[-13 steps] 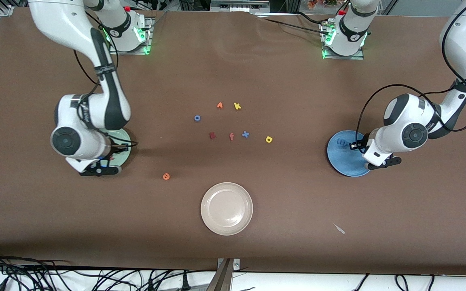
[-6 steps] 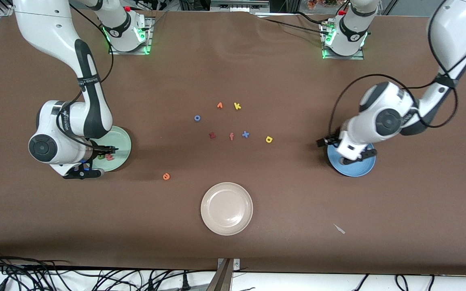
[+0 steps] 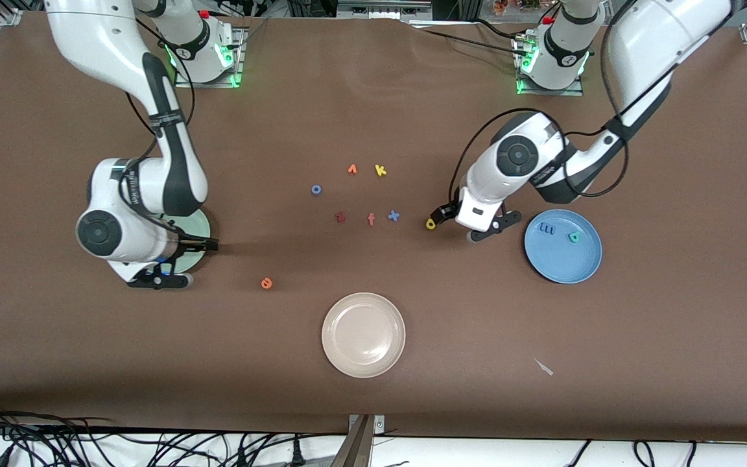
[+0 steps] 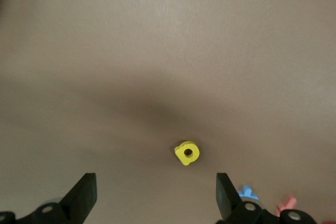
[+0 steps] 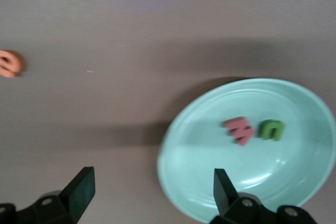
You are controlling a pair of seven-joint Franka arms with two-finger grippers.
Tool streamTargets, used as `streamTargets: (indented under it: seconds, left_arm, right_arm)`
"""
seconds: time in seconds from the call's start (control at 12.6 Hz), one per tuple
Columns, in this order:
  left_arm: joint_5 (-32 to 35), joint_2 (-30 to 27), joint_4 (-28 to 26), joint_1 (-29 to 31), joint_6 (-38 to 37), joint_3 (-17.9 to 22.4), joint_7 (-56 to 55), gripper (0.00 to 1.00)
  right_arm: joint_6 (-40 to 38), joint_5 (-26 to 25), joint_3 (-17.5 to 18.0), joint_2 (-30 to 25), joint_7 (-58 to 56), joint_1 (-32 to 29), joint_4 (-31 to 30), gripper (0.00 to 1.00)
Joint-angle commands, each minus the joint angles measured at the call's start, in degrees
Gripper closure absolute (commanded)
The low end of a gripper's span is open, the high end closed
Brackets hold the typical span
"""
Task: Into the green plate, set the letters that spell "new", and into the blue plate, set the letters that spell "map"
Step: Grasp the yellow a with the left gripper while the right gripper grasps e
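Brown table (image 3: 672,337): yellow a (image 4: 187,153) under left gripper (image 4: 153,195).

The left gripper (image 3: 452,219) has left the blue plate (image 3: 582,267) and now hangs with jaws wide apart just by the yellow a (image 3: 431,224), toward the middle of the table. With that arm gone, the blue m (image 3: 547,228) and the teal p (image 3: 574,237) lie uncovered in the blue plate. The right gripper (image 3: 193,254) has swung over the edge of the green plate (image 3: 200,227) facing the orange e (image 3: 266,283), fingers now spread, hiding most of that plate from the front.
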Motion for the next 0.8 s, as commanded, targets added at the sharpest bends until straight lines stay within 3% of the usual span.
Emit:
streamTargets:
  seconds: [0.0, 0.16, 0.48, 0.72]
  left_arm:
    - [-0.86, 2.84, 3.74, -9.67, 1.13, 8.50, -5.49, 0.00]
    - [-0.68, 4.52, 4.28, -11.28, 4.01, 9.75, -8.48, 0.03]
    - [-0.68, 5.23, 4.28, -16.10, 7.01, 14.40, -9.90, 0.05]
    - [-0.77, 5.14, 4.46, -17.78, 7.45, 15.99, -9.99, 0.15]
  right_arm:
    - [1.37, 2.10, -0.27, 2.64, 6.06, 2.73, 2.98, 0.00]
    - [5.05, 5.25, -0.27, 5.62, 10.54, 5.36, 4.47, 0.00]
    - [12.54, 6.41, -0.27, 8.53, 16.36, 7.83, 4.57, 0.00]
    - [15.61, 7.82, 1.13, 10.64, 16.37, 8.01, 5.18, 0.00]
